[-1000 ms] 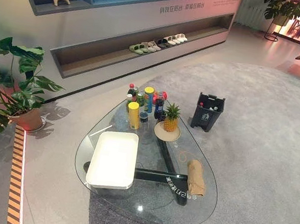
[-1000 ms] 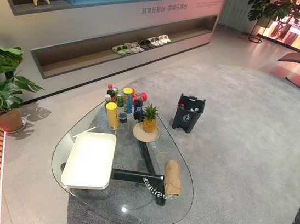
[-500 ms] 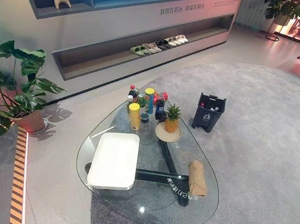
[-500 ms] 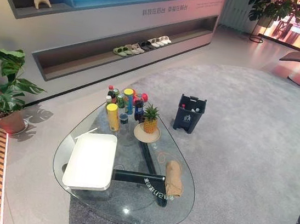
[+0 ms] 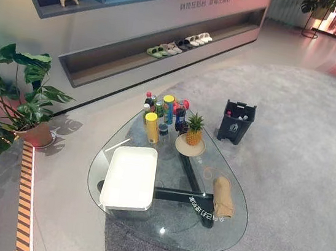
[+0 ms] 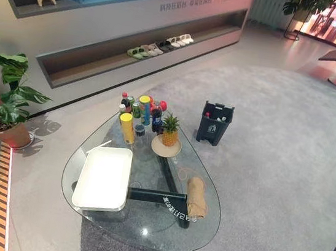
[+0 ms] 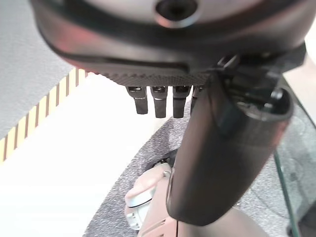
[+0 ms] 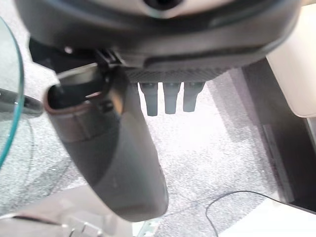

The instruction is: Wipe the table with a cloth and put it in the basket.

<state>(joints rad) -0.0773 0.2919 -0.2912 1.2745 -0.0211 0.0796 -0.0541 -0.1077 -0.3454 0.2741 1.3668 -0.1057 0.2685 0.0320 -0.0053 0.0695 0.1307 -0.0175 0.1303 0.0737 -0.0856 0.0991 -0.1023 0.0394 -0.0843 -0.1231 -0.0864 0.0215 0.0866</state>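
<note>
A rolled tan cloth (image 5: 223, 196) lies on the right side of the glass table (image 5: 166, 229), near its edge. A white rectangular basket (image 5: 111, 177) stands on the table's left half, several hand widths from the cloth. My left hand (image 7: 217, 148) hangs over the grey carpet beside the table's edge, fingers straight and holding nothing. My right hand (image 8: 113, 148) hangs the same way over the carpet on the other side, with the glass rim close by and nothing in it.
Bottles and cans (image 5: 162, 111) cluster at the table's far end beside a pineapple (image 5: 193, 131) on a plate. A dark bin (image 5: 236, 122) stands on the carpet beyond the table. A potted plant (image 5: 19, 103) is at the left, a low shelf with slippers (image 5: 179, 43) behind.
The whole picture has shifted a little, so the camera has moved. Cloth, basket and bottles lie where they were.
</note>
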